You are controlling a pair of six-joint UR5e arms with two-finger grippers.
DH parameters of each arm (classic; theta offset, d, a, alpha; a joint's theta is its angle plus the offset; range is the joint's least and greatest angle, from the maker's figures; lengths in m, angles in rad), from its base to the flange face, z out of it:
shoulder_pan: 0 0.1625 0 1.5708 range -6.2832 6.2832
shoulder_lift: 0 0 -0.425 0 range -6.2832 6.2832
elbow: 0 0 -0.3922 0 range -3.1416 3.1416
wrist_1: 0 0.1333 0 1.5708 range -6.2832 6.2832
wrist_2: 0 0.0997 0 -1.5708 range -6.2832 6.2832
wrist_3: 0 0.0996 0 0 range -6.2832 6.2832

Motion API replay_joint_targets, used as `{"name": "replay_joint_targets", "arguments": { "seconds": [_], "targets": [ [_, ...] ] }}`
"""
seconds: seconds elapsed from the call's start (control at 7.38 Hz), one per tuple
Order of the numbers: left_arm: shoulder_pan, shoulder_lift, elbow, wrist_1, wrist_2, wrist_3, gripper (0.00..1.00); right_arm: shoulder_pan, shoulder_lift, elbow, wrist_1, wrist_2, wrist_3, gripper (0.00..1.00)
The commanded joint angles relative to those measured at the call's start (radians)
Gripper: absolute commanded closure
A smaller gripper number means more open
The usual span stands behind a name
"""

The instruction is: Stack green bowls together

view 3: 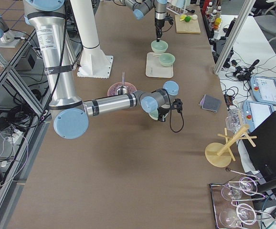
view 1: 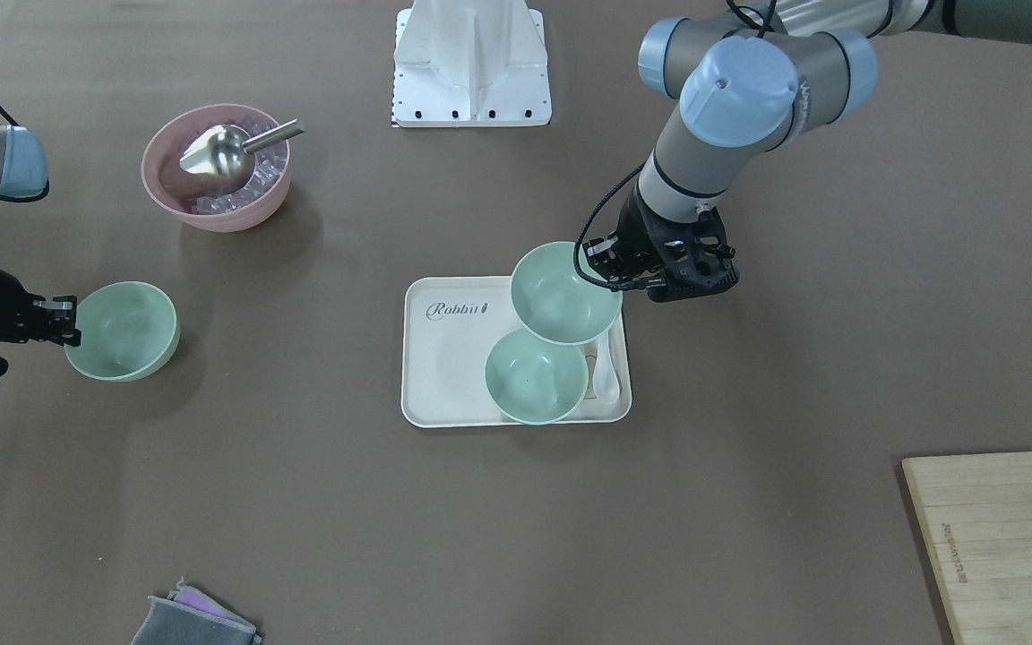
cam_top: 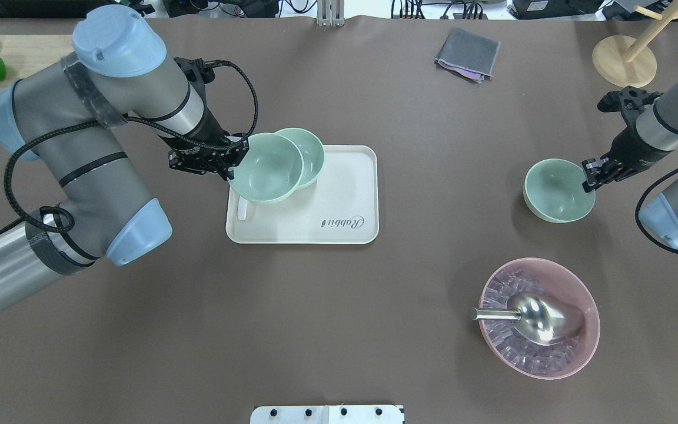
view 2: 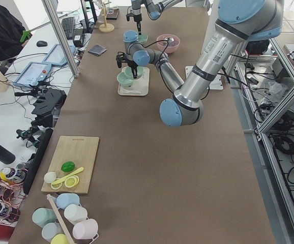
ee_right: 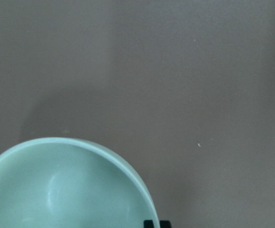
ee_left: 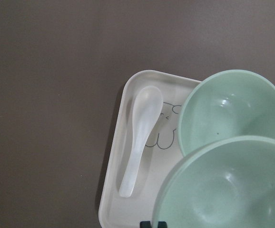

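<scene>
My left gripper (cam_top: 232,164) is shut on the rim of a pale green bowl (cam_top: 265,168) and holds it above the white tray (cam_top: 345,194). The bowl partly overlaps a second green bowl (cam_top: 311,152) that stands on the tray. In the left wrist view the held bowl (ee_left: 228,190) is low and the tray bowl (ee_left: 232,109) lies beyond it. My right gripper (cam_top: 590,176) is shut on the rim of the third green bowl (cam_top: 555,191), far right on the table. That bowl also shows in the right wrist view (ee_right: 66,190).
A white spoon (ee_left: 137,137) lies in the tray beside the bowls. A larger pink bowl (cam_top: 592,330) with ice cubes and a metal scoop (cam_top: 536,315) stands near the robot's right. A grey cloth (cam_top: 467,54), a wooden stand (cam_top: 624,59) and a cutting board (cam_top: 21,53) sit along the far edge.
</scene>
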Motion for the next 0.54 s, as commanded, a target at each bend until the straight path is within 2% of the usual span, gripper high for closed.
{"name": "replay_joint_targets", "arguments": {
  "seconds": [0.0,0.41],
  "targets": [
    [0.003,-0.009,0.025,-0.011,0.003,-0.001,1.0,0.021,0.011,0.01,-0.006,0.033,0.003,1.0],
    [0.001,-0.092,0.115,-0.02,0.003,-0.007,1.0,0.029,0.039,0.009,-0.021,0.032,0.006,1.0]
  ]
}}
